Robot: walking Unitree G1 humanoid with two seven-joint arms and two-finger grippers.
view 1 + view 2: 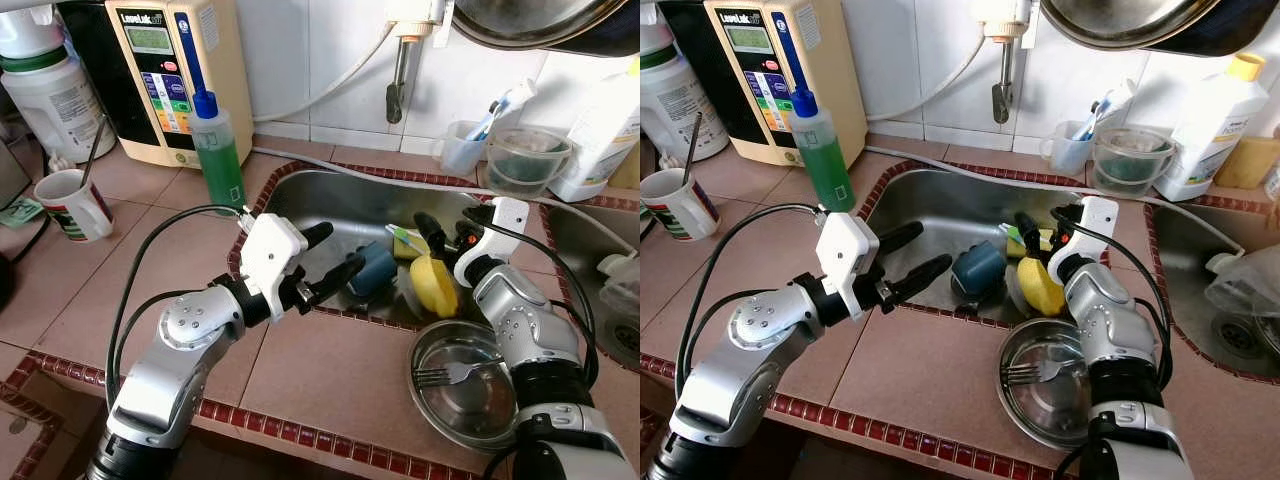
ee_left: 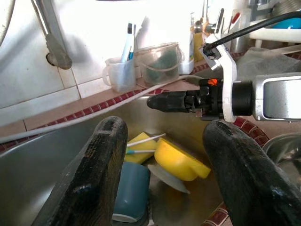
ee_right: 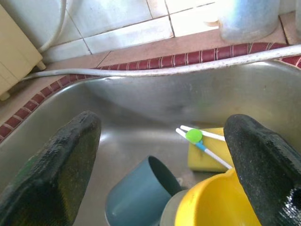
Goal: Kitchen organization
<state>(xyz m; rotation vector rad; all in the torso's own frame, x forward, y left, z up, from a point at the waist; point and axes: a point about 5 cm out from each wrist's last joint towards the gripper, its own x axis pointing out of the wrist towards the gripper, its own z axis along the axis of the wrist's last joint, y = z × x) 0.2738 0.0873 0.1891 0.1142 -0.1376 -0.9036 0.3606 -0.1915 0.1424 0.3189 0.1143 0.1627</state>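
Hovering over the sink (image 1: pixel 300 190), both grippers with fingers spread and holding nothing. Lying on its side at the basin's centre, blue cup (image 1: pixel 372 272), mouth toward two o'clock, just beyond the left gripper (image 1: pixel 335 262). Sitting at nine o'clock from the right gripper (image 1: pixel 452 222), so likely left's to take.

cream wall-side water ioniser (image 1: pixel 178 75): back-left of worktop | white plastic jug (image 1: pixel 55 95): far-left edge | white printed mug (image 1: pixel 72 205): left edge | white detergent bottle (image 1: pixel 1214 125): back-right corner

One blue cup (image 1: pixel 372 270); one fork (image 1: pixel 445 374) (in bowl (image 1: pixel 440 400))
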